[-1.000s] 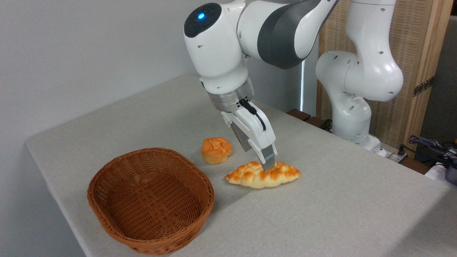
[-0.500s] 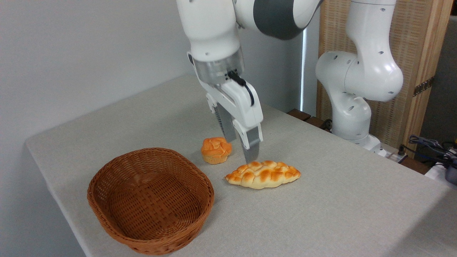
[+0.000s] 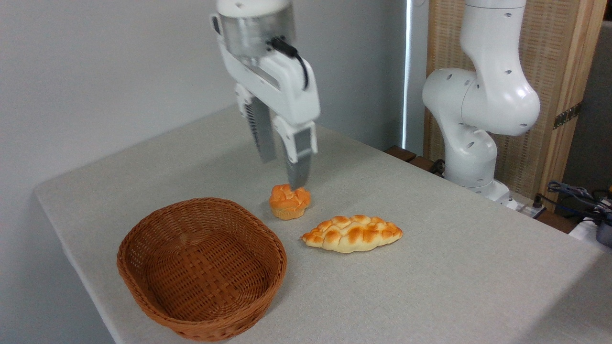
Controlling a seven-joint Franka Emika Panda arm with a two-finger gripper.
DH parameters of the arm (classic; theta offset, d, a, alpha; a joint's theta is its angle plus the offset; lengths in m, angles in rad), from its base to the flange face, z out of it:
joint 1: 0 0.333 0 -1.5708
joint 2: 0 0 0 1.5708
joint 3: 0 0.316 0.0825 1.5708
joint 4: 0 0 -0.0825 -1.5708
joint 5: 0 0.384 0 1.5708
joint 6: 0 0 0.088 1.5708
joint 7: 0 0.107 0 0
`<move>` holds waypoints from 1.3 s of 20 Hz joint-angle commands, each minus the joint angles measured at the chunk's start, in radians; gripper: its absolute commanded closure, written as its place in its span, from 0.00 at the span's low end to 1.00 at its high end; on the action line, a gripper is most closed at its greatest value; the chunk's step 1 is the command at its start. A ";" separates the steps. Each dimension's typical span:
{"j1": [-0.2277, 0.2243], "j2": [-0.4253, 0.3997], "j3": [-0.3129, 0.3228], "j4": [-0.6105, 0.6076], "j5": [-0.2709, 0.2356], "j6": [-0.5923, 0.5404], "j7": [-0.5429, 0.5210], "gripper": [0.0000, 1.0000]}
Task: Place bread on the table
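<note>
From the fixed camera, the bread [image 3: 352,233] is seen lying flat on the desk [image 3: 454,267], just right of the empty basket [image 3: 201,267] and near the small bun [image 3: 289,201]. The pincer [image 3: 282,172] is raised well above, fingers apart, nothing held. The placing step is judged done; only a clear retreat upward is called for next.

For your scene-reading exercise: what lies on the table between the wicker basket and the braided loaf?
In the fixed camera view, only bare table separates the basket from the braided loaf; the small round bun sits behind that gap.
</note>
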 commanded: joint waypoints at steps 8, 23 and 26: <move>-0.008 0.165 -0.038 0.243 -0.004 -0.048 -0.164 0.00; -0.012 0.139 -0.056 0.197 0.078 -0.054 -0.152 0.00; -0.014 0.137 -0.056 0.192 0.095 -0.051 -0.152 0.00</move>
